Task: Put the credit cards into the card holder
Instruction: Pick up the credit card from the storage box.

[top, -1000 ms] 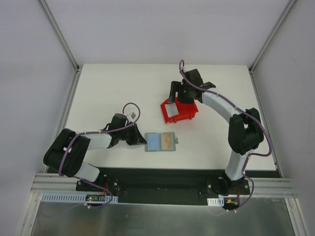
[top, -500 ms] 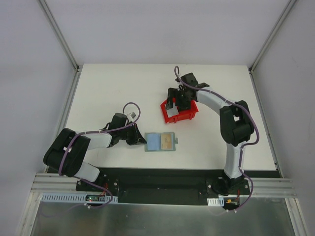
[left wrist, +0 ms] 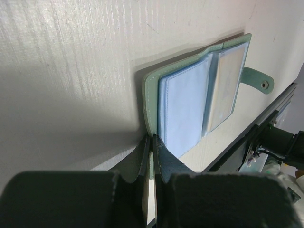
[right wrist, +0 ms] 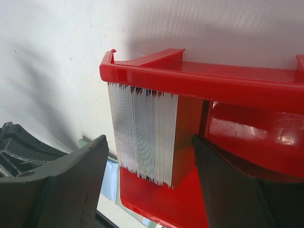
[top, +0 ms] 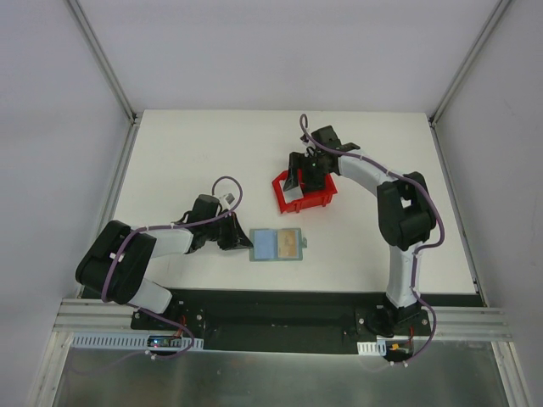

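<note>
A small grey-green folding wallet (top: 277, 246) lies open on the white table (top: 187, 153), with an orange-gold card (top: 291, 244) in its right half. The left gripper (left wrist: 152, 141) is pinched closed, its tips at the wallet's left edge. The right gripper (right wrist: 149, 142) gapes wide, its fingers either side of a stack of pale cards (right wrist: 142, 133) standing in the red plastic bin (right wrist: 199, 80).

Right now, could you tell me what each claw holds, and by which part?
Left claw pinches the card holder by its cover edge; right claw, open around the credit cards, holds nothing.
</note>
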Tool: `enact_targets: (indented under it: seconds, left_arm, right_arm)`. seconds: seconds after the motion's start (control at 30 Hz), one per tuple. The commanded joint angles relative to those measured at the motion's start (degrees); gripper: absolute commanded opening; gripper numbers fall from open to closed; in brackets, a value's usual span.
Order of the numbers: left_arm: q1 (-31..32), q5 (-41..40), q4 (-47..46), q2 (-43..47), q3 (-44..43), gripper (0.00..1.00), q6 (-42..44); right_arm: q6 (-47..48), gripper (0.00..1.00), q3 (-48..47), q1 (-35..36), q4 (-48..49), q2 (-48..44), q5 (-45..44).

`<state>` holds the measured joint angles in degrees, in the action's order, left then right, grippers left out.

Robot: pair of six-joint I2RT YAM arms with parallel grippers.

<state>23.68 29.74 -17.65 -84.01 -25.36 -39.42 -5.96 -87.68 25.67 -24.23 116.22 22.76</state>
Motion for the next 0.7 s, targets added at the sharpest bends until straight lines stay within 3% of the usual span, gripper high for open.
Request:
enact_targets:
  seconds: [0.0,0.27,0.67]
  left_arm:
    - [0.22,-2.23,2.97,-0.90,-0.21,0.00,2.42]
    - [0.22,-1.70,2.53,-1.33,-0.30,0.00,2.33]
    - [0.22,-0.73,1.57,-2.74,-0.39,0.00,2.33]
  right_arm:
    - [-0.37,0.73,-1.35,-0.01,0.67,-3.81,2.20]
    - [-0.46,0.67,-1.35,-0.01,0.32,-4.08,2.02]
    - [-0.20,0.50,-1.27,-0.01,-0.29,-4.78,0.97]
